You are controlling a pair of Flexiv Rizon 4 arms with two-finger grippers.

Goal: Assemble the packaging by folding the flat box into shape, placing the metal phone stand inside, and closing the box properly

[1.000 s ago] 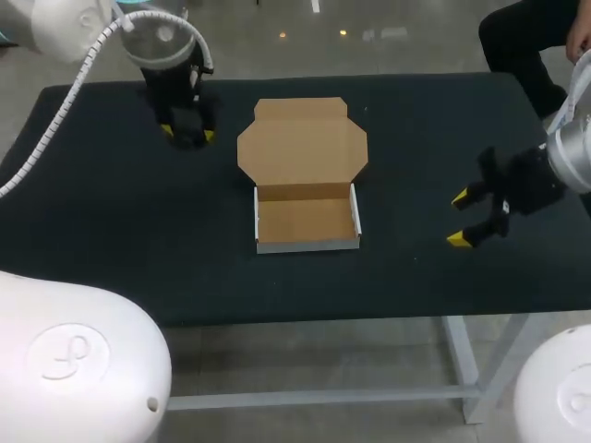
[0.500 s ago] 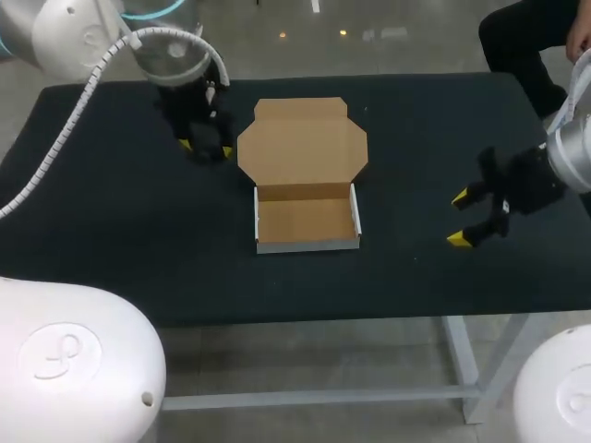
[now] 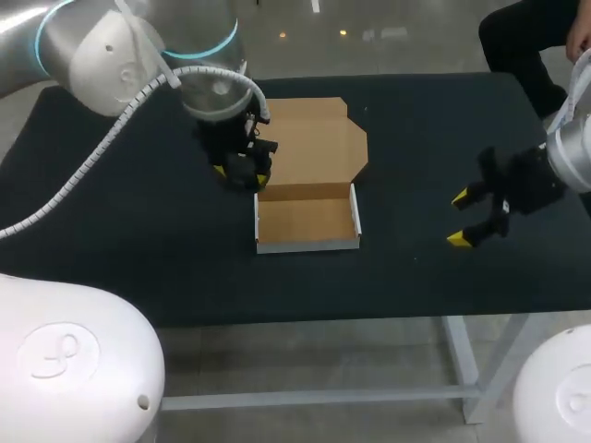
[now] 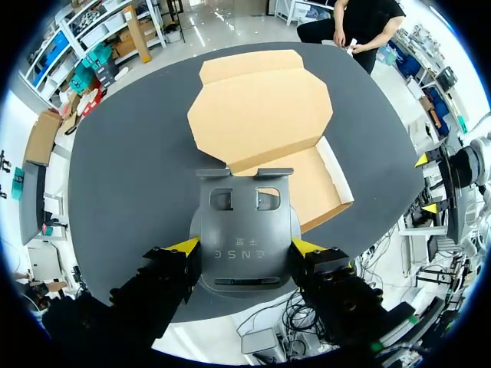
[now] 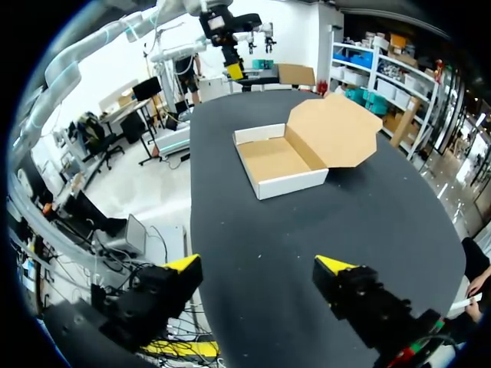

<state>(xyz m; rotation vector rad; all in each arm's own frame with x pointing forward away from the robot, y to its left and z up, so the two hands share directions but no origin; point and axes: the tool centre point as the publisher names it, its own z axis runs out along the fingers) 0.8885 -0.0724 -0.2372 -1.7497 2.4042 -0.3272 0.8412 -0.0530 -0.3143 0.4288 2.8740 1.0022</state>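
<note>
Phone stand [image 4: 245, 238]: dark grey metal plate with two rectangular cut-outs near its far edge and a bent lip there. The left hand [image 4: 245, 247] is clenched on it, one yellow tip on each side edge. Its long axis runs straight out from the hand, with the lip end toward the box [image 3: 307, 189].

Box: brown card inside, white outside. The tray [image 3: 307, 223] has low walls standing up. The lid [image 3: 319, 138] lies flat open on the black worktop [image 3: 111, 240] behind the tray, with cut corners and a tuck flap at the far end. The box's long axis runs front to back in the head view, with the tray nearer the robot.

The head view shows the left hand [image 3: 242, 171] just beside the tray's rear left corner, over the lid's edge. The stand is mostly hidden there. Only the left wrist view shows the stand's shape and the grip on it.

Right hand [image 3: 471, 220]: released, fingers spread, holding nothing, well apart from the box on the right side of the worktop. The right wrist view shows the box ahead of it, with the tray's white outer wall facing this hand [image 5: 258, 265].
</note>
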